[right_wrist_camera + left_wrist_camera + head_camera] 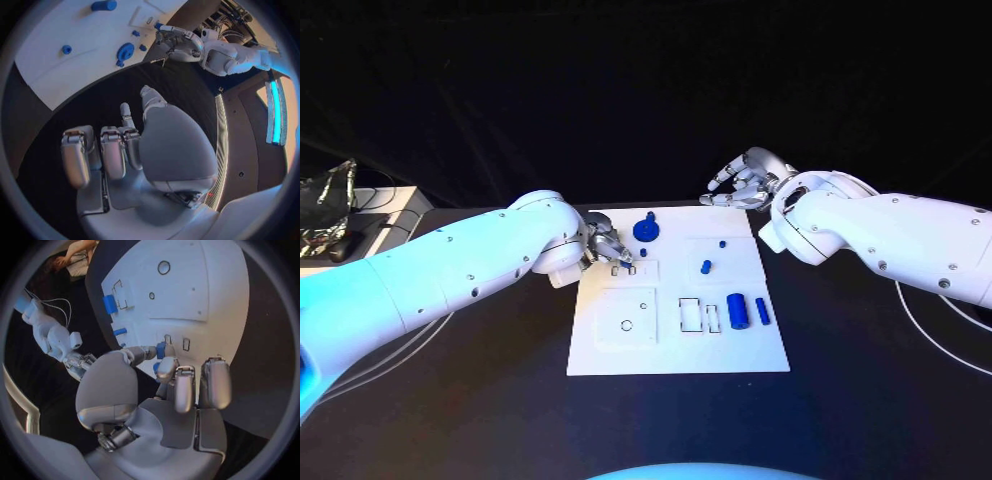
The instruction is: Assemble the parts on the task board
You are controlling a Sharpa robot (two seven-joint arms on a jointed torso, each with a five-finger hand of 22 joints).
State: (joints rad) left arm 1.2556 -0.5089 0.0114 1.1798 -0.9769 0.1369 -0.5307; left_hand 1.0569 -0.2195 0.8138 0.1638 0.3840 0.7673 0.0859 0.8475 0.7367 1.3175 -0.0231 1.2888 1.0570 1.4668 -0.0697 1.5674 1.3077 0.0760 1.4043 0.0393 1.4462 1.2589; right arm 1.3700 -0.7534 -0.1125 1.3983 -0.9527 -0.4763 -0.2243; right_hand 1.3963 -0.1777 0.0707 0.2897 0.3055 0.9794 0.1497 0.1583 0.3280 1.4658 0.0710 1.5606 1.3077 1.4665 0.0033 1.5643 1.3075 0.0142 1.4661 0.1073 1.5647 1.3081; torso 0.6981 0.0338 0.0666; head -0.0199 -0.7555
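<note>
The room is dark; cool bluish light falls from above on the white task board [678,345], which glares brightly. The wrist views bend strongly at their rims.

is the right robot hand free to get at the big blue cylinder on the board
Probably yes. The right robot hand holds nothing, its fingers curled in, beyond the task board's far edge. The big blue cylinder lies uncovered on the right side, and the left robot hand works elsewhere.

Black table [877,400]; white task board [678,345] lying centre.
</note>
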